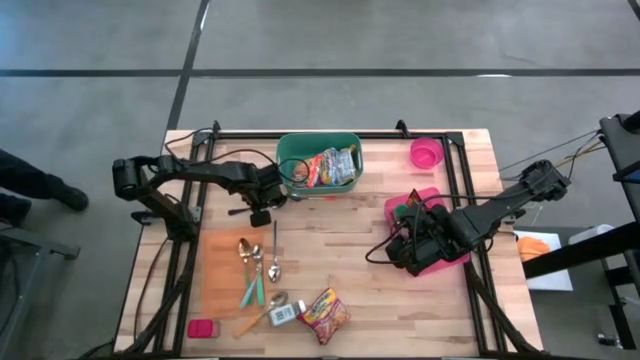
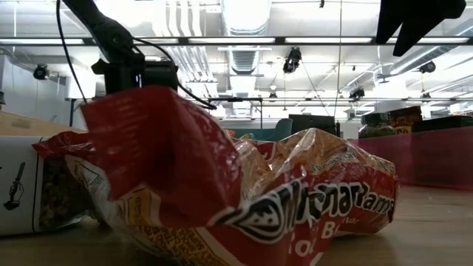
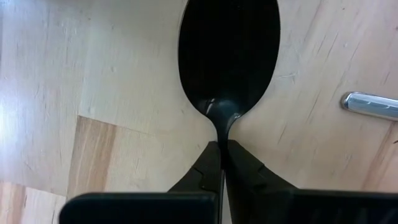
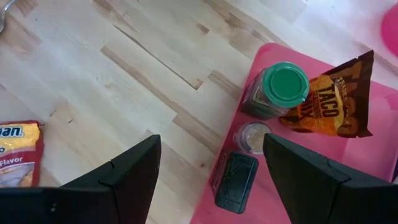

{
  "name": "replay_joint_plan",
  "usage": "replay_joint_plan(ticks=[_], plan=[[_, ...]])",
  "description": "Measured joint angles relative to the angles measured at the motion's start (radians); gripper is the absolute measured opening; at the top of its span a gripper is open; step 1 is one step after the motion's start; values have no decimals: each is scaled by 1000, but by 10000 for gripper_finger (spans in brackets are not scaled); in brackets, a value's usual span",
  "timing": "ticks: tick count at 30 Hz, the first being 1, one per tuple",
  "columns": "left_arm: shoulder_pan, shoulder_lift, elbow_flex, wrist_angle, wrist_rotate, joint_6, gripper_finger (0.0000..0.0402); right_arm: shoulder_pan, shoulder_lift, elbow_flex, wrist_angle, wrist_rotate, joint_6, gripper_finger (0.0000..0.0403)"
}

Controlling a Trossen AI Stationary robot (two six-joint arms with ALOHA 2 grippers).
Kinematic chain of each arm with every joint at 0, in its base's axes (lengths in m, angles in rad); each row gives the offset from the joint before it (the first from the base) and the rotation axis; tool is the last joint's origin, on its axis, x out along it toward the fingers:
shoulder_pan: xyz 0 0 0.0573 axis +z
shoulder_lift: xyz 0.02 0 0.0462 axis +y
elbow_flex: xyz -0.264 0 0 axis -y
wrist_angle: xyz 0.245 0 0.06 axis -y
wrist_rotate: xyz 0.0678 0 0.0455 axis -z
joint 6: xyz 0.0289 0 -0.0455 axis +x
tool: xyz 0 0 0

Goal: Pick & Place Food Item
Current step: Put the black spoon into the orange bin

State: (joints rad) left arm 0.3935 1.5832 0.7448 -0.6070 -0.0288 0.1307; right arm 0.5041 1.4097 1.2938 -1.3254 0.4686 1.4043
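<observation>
High view: green bin (image 1: pixel 290 150) at table's far middle, snack packets inside. Left gripper (image 1: pixel 260 216) just in front of bin. Ramen packet (image 1: pixel 326 314) well in front of bin, near table's front edge. Right gripper (image 1: pixel 408 250) over pink tray (image 1: pixel 400 205), right of bin.
Low view: ramen packet (image 2: pixel 244 196) fills foreground.
Left wrist view: fingers (image 3: pixel 239 171) clenched on spoon (image 3: pixel 229 53) neck.
Right wrist view: fingers (image 4: pixel 124 174) spread, empty; green-lidded jar (image 4: pixel 278 89), taco packet (image 4: pixel 336 99) on tray (image 4: pixel 373 155).
</observation>
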Motion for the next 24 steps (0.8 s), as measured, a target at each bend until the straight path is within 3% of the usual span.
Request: replay_joint_plan(ticks=[15, 24], plan=[[1, -1, 112, -167, 21, 3, 0, 0, 0, 0, -2, 1, -21, 281], [1, -91, 134, -253, 55, -83, 0, -1, 0, 0, -2, 2, -28, 281]])
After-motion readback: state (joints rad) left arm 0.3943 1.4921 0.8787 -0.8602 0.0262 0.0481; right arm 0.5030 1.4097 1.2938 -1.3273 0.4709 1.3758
